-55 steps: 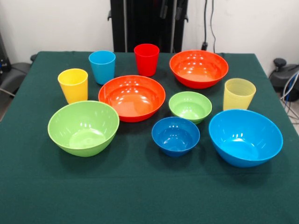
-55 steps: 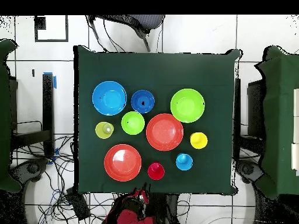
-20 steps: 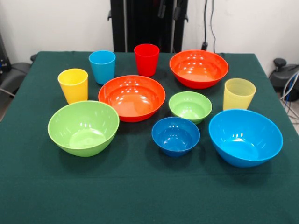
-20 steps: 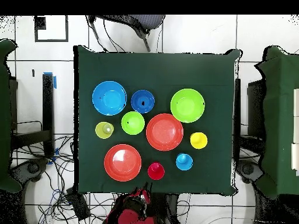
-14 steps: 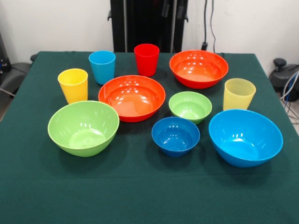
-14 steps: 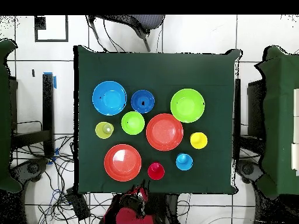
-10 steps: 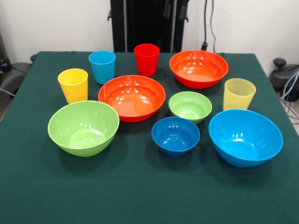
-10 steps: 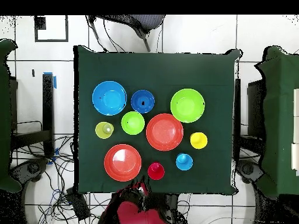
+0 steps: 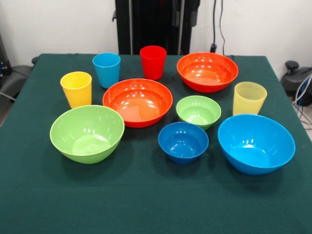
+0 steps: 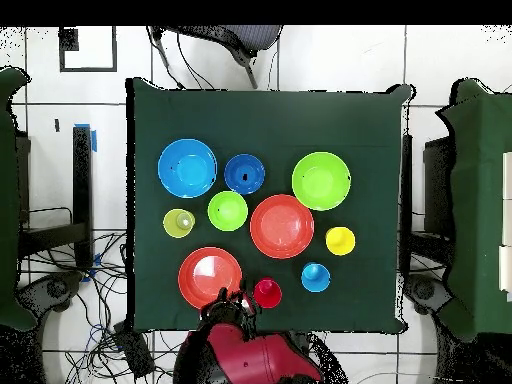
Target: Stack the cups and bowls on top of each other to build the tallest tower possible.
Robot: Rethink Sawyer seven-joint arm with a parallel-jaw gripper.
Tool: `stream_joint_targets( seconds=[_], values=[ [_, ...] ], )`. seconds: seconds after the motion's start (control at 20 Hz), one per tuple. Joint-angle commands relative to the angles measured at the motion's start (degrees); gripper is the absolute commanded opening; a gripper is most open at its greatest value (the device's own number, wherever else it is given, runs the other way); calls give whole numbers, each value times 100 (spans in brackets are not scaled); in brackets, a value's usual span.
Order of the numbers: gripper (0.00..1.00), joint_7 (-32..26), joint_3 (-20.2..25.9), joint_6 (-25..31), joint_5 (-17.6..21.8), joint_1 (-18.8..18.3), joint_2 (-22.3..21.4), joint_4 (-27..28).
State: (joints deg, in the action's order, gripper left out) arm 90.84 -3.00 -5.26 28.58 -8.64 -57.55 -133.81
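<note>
Green tablecloth (image 9: 146, 204) under ten separate glossy plastic cups and bowls; red arm (image 10: 255, 360) leans over the edge, gripper (image 10: 237, 302) state unclear.

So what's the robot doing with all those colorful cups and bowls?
Nothing is stacked yet. Four cups and six bowls all sit apart on the green table, like the red cup and the big blue bowl. The robot's red arm is at the table's edge near the red cup, touching nothing.

table (image 9: 146, 204): dark green cloth | six bowls (image 9: 139, 102) upright, unstacked | four cups (image 9: 76, 89) upright, toward robot side
</note>
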Motion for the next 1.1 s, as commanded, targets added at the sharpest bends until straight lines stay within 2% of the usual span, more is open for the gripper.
stream_joint_targets(
  seconds=[0.05,0.25,0.35,0.45,0.5,0.55,0.6,0.7,0.75,0.8,0.9,0.95,1.0,1.05,1.1],
  values=[
    [100,409,525,567,110,418,288,426],
    [100,431,500,365,230,369,379,434],
    [100,436,391,94,353,365,654,543],
    [100,384,493,121,428,152,844,612],
    [100,479,643,-128,464,-12,1052,652],
    [100,466,541,-200,485,95,1229,755],
    [100,518,370,-560,506,300,1427,833],
    [100,420,204,-406,527,649,1487,914],
    [100,365,303,-358,608,619,1497,908],
    [100,58,208,-243,903,739,1675,1153],
    [100,-498,504,199,1449,411,1610,1460],
    [100,-583,408,215,1614,454,1612,1590],
    [100,-569,745,156,1835,112,1719,1530],
    [100,-400,637,-141,1936,140,1995,1608],
    [100,-176,390,-956,2055,129,2714,1934]
  ],
)
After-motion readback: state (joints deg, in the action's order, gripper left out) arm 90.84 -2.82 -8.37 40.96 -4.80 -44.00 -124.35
